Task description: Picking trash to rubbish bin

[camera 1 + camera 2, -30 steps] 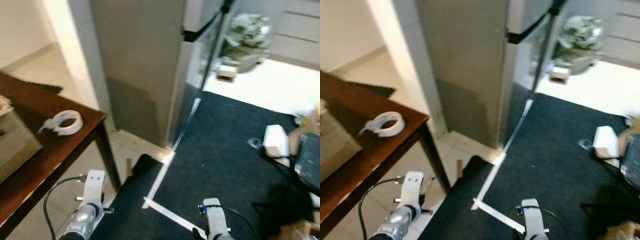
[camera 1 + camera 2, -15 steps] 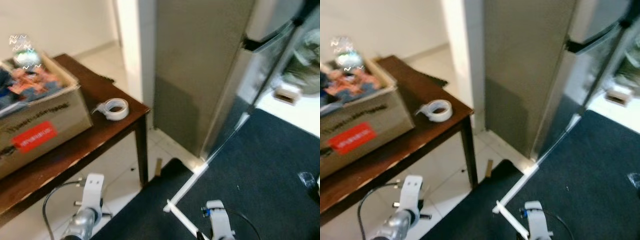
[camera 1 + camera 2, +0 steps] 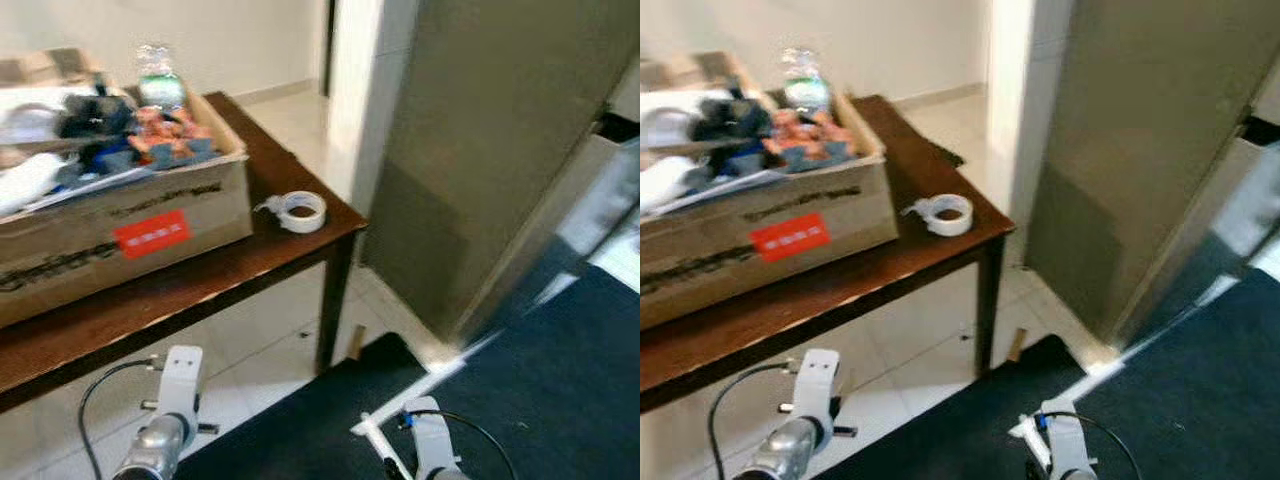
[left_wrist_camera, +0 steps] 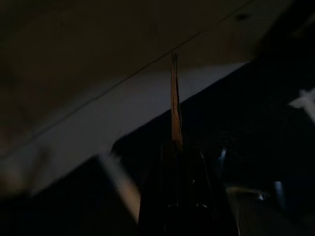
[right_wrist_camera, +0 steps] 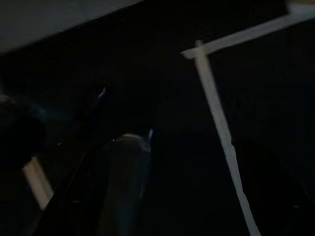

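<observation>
The job looks to be mid-way at best, and the blur suggests the robot is on the move. Both arms hang low in front of the body, over the edge where pale tiles meet a dark carpet marked with a white tape line. In the dim left wrist view the left gripper seems closed tight on a thin brown scrap, seen edge-on and sticking out beyond the fingertips, so one piece of trash appears to be picked up and in carriage. The right gripper hangs over the carpet and is empty. Ahead on the robot's left stands a wooden table bearing a cardboard box heaped with mixed items, a bottle among them, and a tape roll near the table corner; a grey fridge rises on the right. Another small brown piece lies on the tiles beside the table leg and may be trash yet to collect. Where the bin stands I cannot tell, so what is left, by my judgement, is finding it, dropping the scrap in, and then gathering whatever remains.
</observation>
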Tool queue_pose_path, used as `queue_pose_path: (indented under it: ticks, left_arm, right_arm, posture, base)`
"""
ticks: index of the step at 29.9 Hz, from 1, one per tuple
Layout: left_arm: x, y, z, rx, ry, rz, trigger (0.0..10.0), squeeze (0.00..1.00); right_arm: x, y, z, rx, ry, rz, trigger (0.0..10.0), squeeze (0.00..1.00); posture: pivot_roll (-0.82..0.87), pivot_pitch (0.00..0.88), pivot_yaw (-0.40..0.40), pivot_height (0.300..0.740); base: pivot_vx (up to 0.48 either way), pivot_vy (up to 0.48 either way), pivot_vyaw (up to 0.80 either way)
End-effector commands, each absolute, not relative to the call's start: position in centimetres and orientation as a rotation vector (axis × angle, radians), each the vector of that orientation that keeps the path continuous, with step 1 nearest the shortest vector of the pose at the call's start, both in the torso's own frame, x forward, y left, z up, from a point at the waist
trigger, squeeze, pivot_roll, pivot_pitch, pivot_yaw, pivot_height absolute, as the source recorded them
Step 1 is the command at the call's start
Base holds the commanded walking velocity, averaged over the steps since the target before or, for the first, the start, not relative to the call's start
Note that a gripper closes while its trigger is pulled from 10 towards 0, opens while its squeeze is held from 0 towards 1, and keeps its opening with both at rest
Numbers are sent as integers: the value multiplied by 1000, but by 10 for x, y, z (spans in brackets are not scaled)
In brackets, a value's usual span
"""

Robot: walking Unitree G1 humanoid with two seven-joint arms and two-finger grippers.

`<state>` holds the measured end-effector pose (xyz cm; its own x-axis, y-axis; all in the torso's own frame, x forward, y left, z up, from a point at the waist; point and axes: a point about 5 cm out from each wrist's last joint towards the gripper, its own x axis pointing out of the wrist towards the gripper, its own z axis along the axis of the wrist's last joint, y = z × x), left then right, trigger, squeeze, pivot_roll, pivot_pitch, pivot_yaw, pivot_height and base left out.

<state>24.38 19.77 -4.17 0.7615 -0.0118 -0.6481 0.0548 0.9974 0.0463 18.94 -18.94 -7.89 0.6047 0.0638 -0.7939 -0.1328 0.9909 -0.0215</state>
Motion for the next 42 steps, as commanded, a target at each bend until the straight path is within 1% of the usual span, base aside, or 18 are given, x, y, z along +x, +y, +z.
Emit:
queue_pose_path:
  ticks: [1,11,17,21,27,34,40,42]
  left_arm:
    - [239,199,-46,67,729,-29,10000,0]
    - [234,207,-47,47,738,2,10000,0]
    - [231,209,-49,46,746,6,10000,0]
    - [236,210,-46,47,747,3,10000,0]
    - [240,206,-44,54,749,-14,10000,0]
    - [239,198,-47,60,766,-57,10000,0]
    - [232,195,-51,59,773,-76,10000,0]
    - [230,194,-52,61,778,-81,10000,0]
  right_arm:
    - [183,-190,-82,-89,940,123,10000,0]
    - [185,-184,-82,-94,940,152,10000,0]
    - [188,-182,-80,-102,932,170,10000,0]
    - [193,-182,-78,-105,922,172,10000,0]
    - [195,-186,-77,-102,915,145,10000,0]
    - [189,-189,-80,-88,928,109,10000,0]
    - [187,-196,-80,-49,917,31,10000,0]
    - [188,-199,-79,-62,916,23,10000,0]
  posture:
    - [110,122,-18,740]
    - [138,129,-25,740]
    - [147,118,-13,740]
    - [147,112,-16,740]
    - [127,101,0,740]
    - [109,135,-6,740]
    - [111,141,-3,740]
    - [105,138,-2,740]
  base:
    - [0,0,800]
    - [0,0,800]
    - [0,0,800]
    - [0,0,800]
    - [0,0,800]
    - [0,0,800]
    - [0,0,0]
    - [0,0,0]
